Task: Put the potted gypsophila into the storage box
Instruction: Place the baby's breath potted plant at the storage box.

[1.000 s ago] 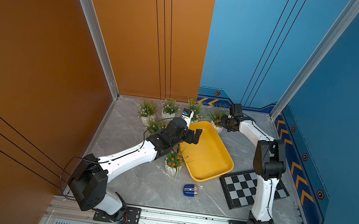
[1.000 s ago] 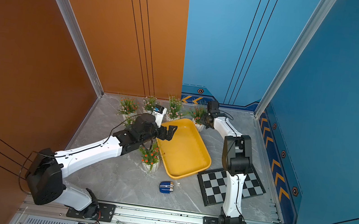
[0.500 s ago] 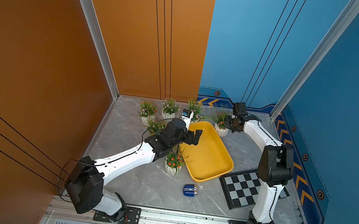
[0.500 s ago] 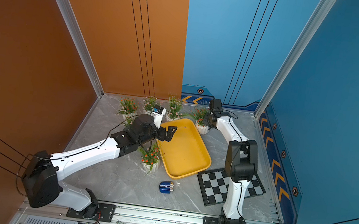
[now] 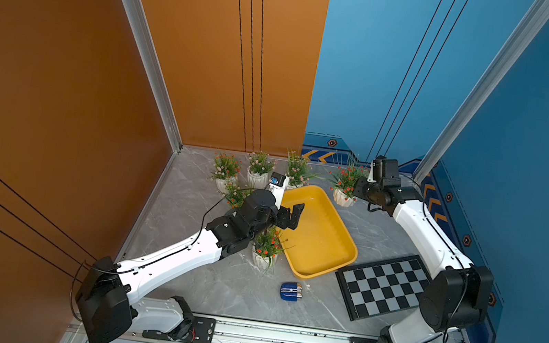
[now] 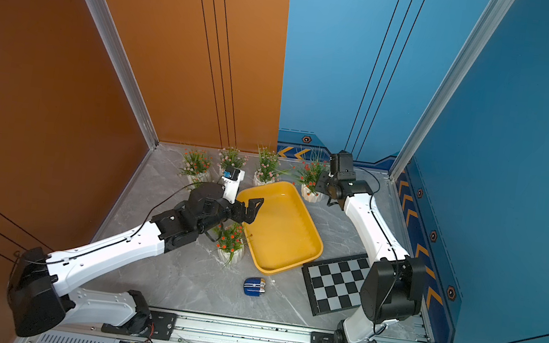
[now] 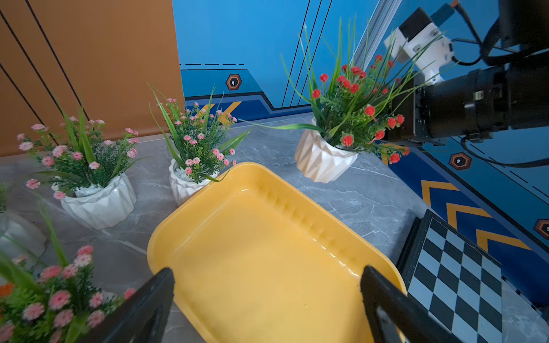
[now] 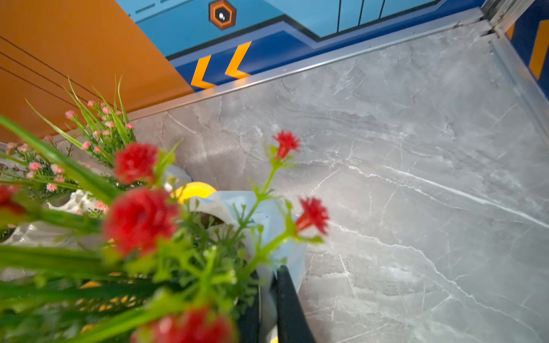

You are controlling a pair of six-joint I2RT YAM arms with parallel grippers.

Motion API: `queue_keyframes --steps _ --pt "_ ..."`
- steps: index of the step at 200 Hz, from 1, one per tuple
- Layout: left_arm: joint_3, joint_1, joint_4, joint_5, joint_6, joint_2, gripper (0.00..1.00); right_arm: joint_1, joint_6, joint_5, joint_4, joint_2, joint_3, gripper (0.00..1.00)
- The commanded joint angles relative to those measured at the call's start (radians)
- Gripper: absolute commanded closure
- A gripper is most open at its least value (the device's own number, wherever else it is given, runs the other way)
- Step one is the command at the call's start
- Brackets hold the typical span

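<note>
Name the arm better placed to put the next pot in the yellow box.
Right. The right gripper is shut on the red-flowered pot, just beside the box. The left gripper hangs open and empty over the box.

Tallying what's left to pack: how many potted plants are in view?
6 potted plants: three along the back wall, one in the right gripper, one partly behind the left arm, one beside the storage box.

Red-flowered potted gypsophila (image 7: 332, 139) (white faceted pot) tilts just beside a corner of the shallow yellow storage box (image 7: 261, 252).
</note>
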Motion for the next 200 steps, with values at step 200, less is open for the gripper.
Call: queue_keyframes --steps 200 --pt "-0.115 -0.023 -0.163 -0.232 -0.047 -0.177 0.02 0.129 0.127 -0.02 0.343 0.328 0.033 1.0"
